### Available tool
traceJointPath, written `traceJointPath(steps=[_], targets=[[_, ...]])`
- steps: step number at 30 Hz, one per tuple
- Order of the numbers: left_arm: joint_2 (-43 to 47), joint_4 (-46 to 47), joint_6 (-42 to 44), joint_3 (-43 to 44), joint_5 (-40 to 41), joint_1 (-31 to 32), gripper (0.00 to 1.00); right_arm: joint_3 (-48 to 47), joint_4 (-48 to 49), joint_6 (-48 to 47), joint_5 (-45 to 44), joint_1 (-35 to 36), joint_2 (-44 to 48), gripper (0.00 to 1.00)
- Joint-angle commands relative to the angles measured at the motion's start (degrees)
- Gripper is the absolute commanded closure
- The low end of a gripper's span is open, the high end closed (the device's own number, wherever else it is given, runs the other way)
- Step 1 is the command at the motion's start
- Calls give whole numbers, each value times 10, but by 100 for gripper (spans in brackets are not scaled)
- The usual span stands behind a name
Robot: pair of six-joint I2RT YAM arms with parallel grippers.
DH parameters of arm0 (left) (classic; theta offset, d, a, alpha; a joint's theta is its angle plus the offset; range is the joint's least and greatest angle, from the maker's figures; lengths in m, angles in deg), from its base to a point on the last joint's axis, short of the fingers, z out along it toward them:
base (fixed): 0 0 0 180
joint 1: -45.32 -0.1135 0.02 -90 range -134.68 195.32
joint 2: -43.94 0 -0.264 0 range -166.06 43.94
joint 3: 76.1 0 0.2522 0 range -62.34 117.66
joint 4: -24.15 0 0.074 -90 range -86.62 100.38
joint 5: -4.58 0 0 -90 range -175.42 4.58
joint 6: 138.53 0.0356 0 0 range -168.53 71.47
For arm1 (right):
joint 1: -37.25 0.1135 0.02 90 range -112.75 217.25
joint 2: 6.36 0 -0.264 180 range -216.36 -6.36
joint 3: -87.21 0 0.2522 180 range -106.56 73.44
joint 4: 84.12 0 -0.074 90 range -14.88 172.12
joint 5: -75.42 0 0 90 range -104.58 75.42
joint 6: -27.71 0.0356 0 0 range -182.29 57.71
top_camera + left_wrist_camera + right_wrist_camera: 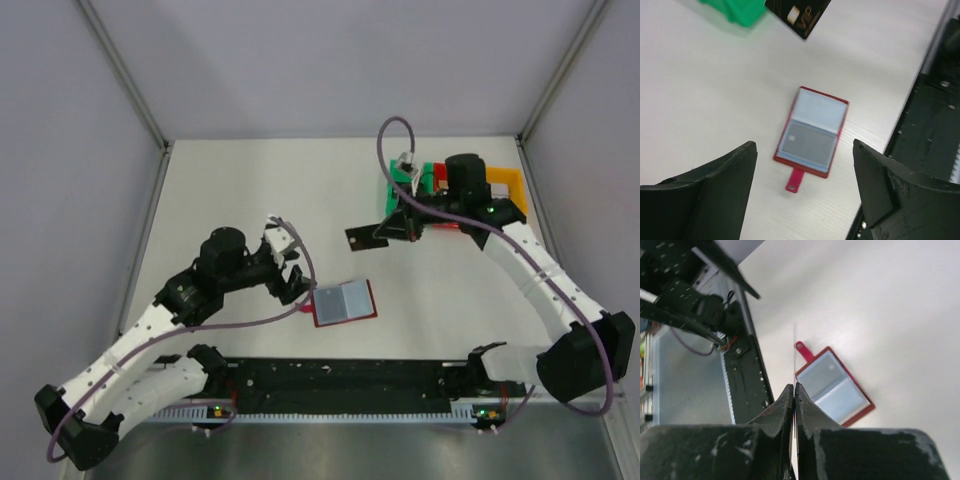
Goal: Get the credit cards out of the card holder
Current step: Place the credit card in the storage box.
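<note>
The card holder lies open and flat on the table, dark red with pale blue sleeves. In the left wrist view a grey credit card sits in one sleeve of the card holder, whose tab points toward the camera. My left gripper hovers just left of the holder, open and empty; the left gripper frames it between its fingers. My right gripper is shut on a dark credit card, held above the table beyond the holder. That card shows edge-on between the right gripper's fingers.
Green, red and yellow plastic bins stand at the back right, partly under the right arm. A black rail runs along the near table edge. Grey walls close in the sides and back.
</note>
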Motion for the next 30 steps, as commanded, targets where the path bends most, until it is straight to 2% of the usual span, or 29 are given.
traceJointPath(steps=[1, 4, 7, 11, 16, 21, 30], targets=[[84, 120, -67, -71, 172, -7, 17, -6, 16, 109, -42, -114, -16, 100], [127, 130, -92, -119, 231, -8, 15, -34, 15, 164, -76, -175, -54, 100], [160, 129, -111, -157, 259, -8, 15, -69, 13, 187, -101, -216, -102, 100], [185, 129, -125, -189, 264, -8, 14, -129, 0, 180, -178, -238, -176, 100], [160, 121, -106, -177, 293, -8, 14, -225, -23, 173, -243, -240, -280, 100], [150, 125, -104, -180, 297, -8, 14, -303, -26, 179, -253, -240, -375, 100], [133, 120, -98, -177, 286, -8, 14, -405, -28, 195, -192, -239, -511, 100]])
